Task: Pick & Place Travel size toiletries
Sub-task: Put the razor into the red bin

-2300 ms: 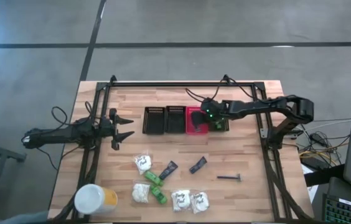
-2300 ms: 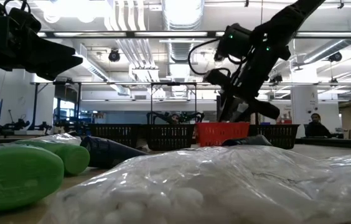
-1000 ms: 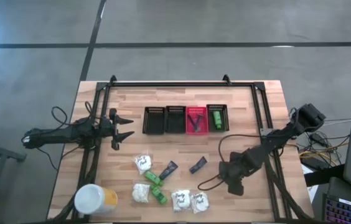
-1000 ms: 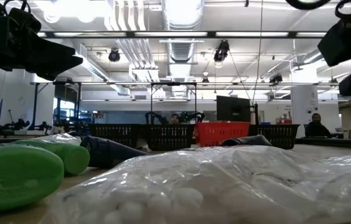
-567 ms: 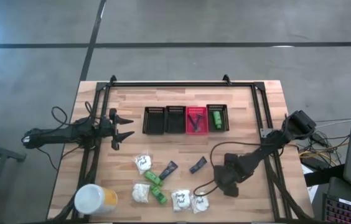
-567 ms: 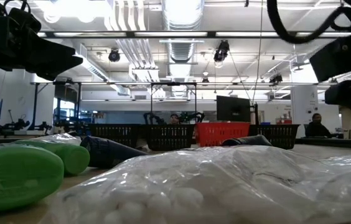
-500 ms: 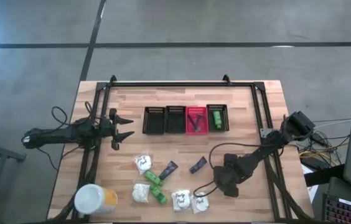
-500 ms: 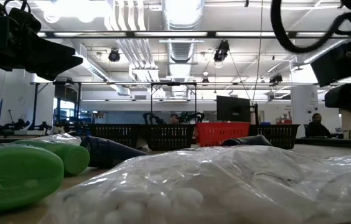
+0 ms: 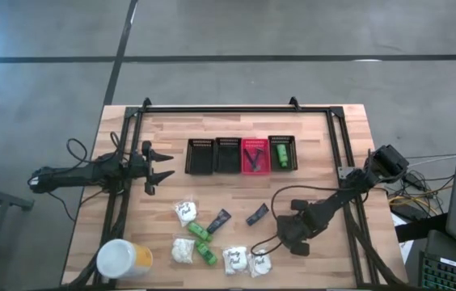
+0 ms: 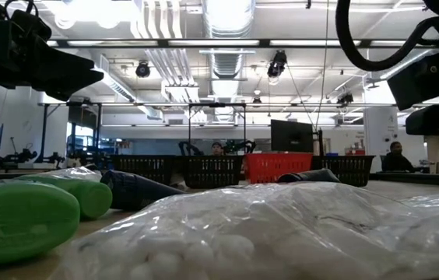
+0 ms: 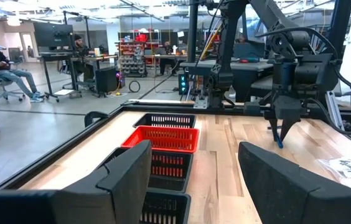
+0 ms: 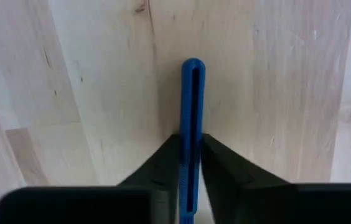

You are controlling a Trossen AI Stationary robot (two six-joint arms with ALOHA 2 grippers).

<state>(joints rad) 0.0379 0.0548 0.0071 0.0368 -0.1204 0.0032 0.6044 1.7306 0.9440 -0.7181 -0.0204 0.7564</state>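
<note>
On the pale wooden table (image 9: pixel 325 137), we find the right gripper (image 12: pixel 191 163) low over the near right part of the boards, its two dark fingers (image 12: pixel 157 167) pressed against the slim blue handle of a blue-black razor (image 12: pixel 192 118), which points forward over the planks. From above, the right arm hides the razor itself. The left gripper (image 9: pixel 166 164) waits at the table's left edge with its fingers spread wide and nothing between them.

The other travel toiletries lie loose along the near side: white crinkly packets with dark print (image 9: pixel 185 212), small green bottles (image 9: pixel 199 231) and dark squeeze tubes (image 9: pixel 257 214). Farther back we see a row of four mesh baskets; the red basket (image 9: pixel 255 155) holds a dark item and the black basket to its right (image 9: pixel 282 153) a green bottle. A round yellow container with a white lid (image 9: pixel 123 260) stands at the near left corner.
</note>
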